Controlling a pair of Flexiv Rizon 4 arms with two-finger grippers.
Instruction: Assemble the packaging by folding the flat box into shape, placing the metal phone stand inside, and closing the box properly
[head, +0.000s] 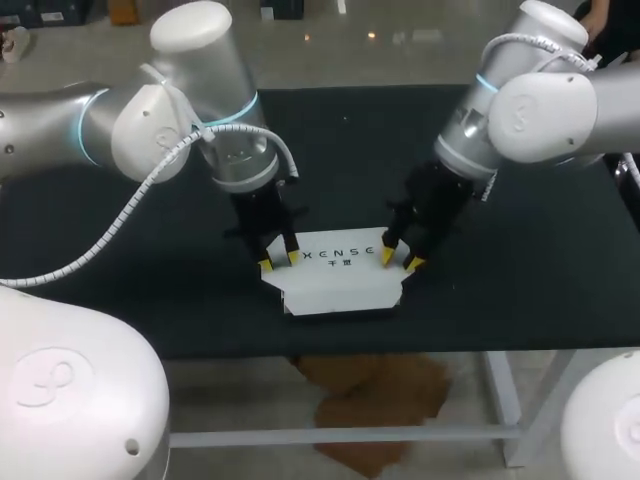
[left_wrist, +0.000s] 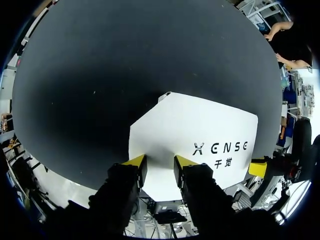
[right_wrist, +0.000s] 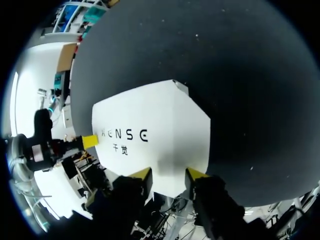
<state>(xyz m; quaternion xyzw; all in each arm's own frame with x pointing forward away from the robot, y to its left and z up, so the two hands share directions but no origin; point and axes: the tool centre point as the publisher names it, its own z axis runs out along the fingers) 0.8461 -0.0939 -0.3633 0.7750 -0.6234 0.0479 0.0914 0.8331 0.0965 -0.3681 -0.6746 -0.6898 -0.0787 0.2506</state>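
The black bench (head: 500, 300) carries only one of the task's things that I can find. I see no metal phone stand on it. My left arm (head: 160, 120) and right arm (head: 540, 100) both lean in over the middle of the bench. The flat white box (head: 340, 275) lies between them, close to the bench's near edge and about midway along it, printed face up, not yet folded.

The left tool (head: 279, 259) stands at the box's left edge with its fingers apart, yellow tips just at the card's border and nothing pinched between them. The right tool (head: 400, 260) stands the same way at the right edge, fingers also apart.

I judge the box to be thin card: very light, springy along its creases, easy to dent, and likely to skate on the bench if pushed from one side only. I would grip it at a side flap beside a crease, with the other tool steadying the opposite edge.
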